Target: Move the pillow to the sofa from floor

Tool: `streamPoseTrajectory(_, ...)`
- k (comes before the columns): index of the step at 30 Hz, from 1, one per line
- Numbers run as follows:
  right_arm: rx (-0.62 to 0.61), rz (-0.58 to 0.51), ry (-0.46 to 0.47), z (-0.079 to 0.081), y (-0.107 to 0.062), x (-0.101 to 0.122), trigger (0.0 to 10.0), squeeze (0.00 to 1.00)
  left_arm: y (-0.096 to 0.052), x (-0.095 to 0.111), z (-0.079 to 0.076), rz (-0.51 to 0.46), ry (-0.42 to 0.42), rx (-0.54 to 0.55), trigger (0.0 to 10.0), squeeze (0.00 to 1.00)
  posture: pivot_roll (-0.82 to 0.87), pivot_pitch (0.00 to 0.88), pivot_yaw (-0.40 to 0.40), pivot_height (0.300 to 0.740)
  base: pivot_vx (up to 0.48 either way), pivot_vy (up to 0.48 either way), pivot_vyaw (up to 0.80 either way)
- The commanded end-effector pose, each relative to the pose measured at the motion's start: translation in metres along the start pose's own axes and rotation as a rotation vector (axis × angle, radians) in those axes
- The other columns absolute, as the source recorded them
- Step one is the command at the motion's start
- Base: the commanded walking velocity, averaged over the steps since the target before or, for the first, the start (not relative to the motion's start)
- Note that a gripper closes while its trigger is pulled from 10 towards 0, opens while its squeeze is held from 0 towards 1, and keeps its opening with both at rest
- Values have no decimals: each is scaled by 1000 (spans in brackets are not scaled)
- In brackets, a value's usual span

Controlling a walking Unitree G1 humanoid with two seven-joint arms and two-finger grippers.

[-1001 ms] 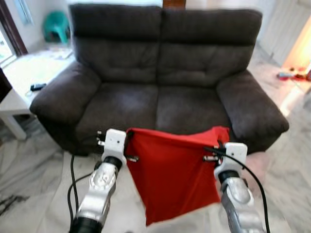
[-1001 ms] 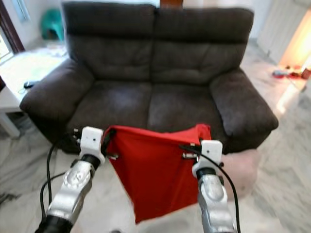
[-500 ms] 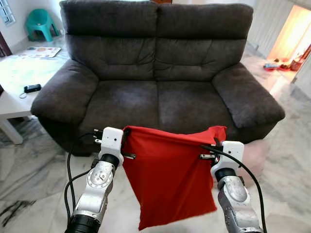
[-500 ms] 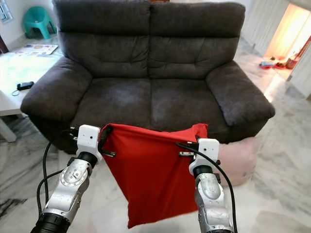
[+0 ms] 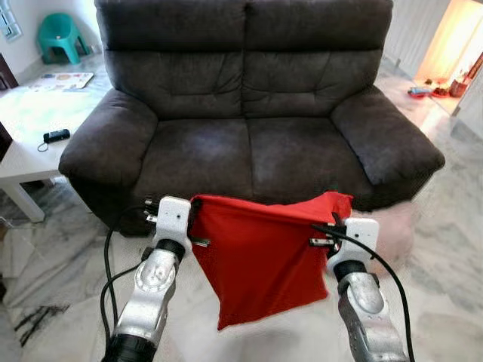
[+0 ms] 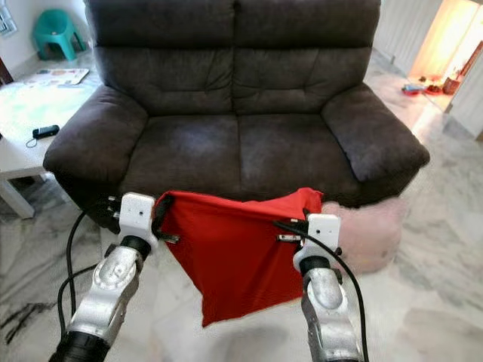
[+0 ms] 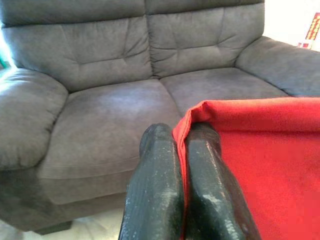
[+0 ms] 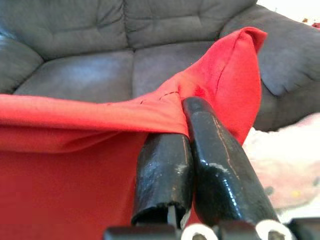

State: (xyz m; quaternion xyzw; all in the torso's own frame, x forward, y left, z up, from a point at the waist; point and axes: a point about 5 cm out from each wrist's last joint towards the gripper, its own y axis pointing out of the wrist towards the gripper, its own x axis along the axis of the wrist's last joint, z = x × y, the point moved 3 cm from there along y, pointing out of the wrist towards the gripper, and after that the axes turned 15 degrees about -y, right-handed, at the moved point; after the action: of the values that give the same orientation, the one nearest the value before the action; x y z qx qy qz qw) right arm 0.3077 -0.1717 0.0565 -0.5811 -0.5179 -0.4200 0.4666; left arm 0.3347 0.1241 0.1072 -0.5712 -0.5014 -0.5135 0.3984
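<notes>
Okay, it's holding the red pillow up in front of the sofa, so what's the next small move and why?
Probably carry it forward over the seat. The left gripper and right gripper are each shut on a top corner of the red pillow, which hangs short of the sofa, above the floor.

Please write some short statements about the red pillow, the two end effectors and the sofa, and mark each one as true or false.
1. The red pillow hangs between both end effectors. True.
2. The left end effector is open. False: it is shut on the pillow's edge.
3. The pillow lies on the sofa seat. False: it hangs in front of the sofa.
4. The right end effector pinches the pillow. True.
5. The sofa is light blue. False: dark grey.
</notes>
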Motion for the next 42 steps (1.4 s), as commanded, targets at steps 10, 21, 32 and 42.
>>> streamPoseTrajectory(10,-84,-106,9,-23,6,27,10000,0,0,13,22,-49,9,90,10000,0,-18,0,-34,736,0,207,0)
streamPoseTrajectory(21,-80,-109,9,-22,6,28,10000,0,0,13,21,-49,8,90,10000,0,-18,0,-37,736,0,171,0)
streamPoseTrajectory(32,-78,-108,14,-22,6,28,10000,0,0,13,22,-49,9,91,10000,0,-18,0,-35,736,0,255,0)
streamPoseTrajectory(42,-77,-111,16,-22,7,29,10000,0,-1,12,22,-47,10,90,10000,0,-19,0,-35,736,0,392,0)
